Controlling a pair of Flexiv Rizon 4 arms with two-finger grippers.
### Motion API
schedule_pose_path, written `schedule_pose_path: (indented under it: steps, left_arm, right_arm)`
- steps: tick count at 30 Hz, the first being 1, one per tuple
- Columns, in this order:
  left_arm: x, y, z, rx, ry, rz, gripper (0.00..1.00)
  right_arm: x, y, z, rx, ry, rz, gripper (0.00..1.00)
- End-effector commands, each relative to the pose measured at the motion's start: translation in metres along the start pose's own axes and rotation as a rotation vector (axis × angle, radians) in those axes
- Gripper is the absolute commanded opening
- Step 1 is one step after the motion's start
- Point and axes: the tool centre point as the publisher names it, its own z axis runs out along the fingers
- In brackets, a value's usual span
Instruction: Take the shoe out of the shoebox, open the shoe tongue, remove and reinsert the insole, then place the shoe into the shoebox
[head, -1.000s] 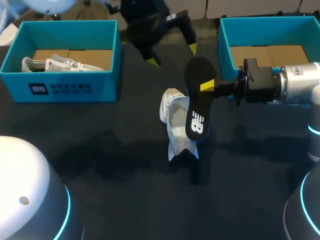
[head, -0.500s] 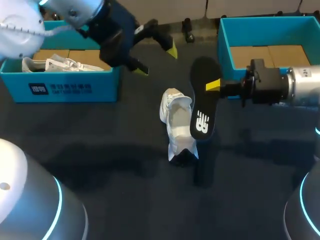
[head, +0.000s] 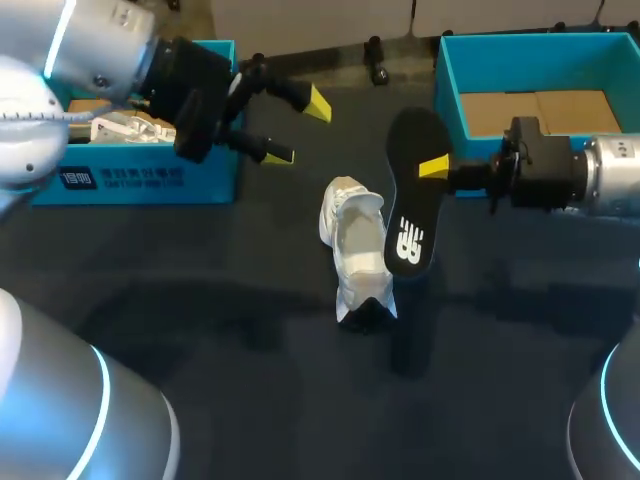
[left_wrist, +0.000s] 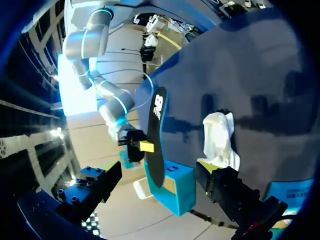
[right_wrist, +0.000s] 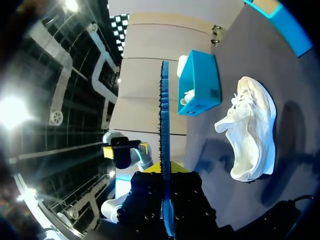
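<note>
Shoe (head: 352, 250), white, lies near the middle of the worktop (head: 230, 350), lengthwise between the far and near edges, with no gripper on it. Its black insole (head: 410, 205) is out of the shoe and hangs just beside the shoe's right side, clear of the worktop, long axis roughly parallel to the shoe. In the head view the insole's lower end overlaps the shoe, and contact between the two cannot be confirmed. The right gripper (head: 436, 168) is clamped on the insole near its upper part; the right wrist view shows the insole edge-on between the two fingers. The left gripper (head: 300, 130) is well apart from the shoe, toward the far left; its fingers stand wide apart and hold nothing. A blue shoebox (head: 150, 178) sits at the far left corner and holds a second white shoe (head: 120, 128). Another blue shoebox (head: 447, 90) sits at the far right corner, showing a cardboard floor. The held insole lies between the right gripper and the shoe; nothing lies between the left gripper and the shoe. The right arm enters from the right edge, level, passing in front of the right-hand box. The left arm enters from the far left corner, above the left-hand box, fingers pointing toward the middle.
</note>
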Motion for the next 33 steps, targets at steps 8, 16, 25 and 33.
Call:
schedule_pose_path:
  steps: [8, 16, 25, 33]
  left_arm:
    - [0.011, 0.0, -0.001, 0.002, -0.247, -0.005, 1.0]
    - [0.011, 0.0, -0.001, 0.002, -0.247, -0.005, 1.0]
    - [0.011, 0.0, -0.001, 0.002, -0.247, -0.005, 1.0]
    - [0.011, 0.0, -0.001, 0.002, -0.247, -0.005, 1.0]
  right_arm:
    - [0.005, -0.003, -0.004, -0.011, 0.005, -0.005, 0.0]
    - [0.007, -0.001, -0.011, -0.012, 0.039, -0.017, 0.0]
    - [0.013, 0.004, -0.007, 0.003, 0.054, -0.006, 0.0]
    - [0.022, 0.001, -0.001, 0.021, 0.042, -0.045, 0.0]
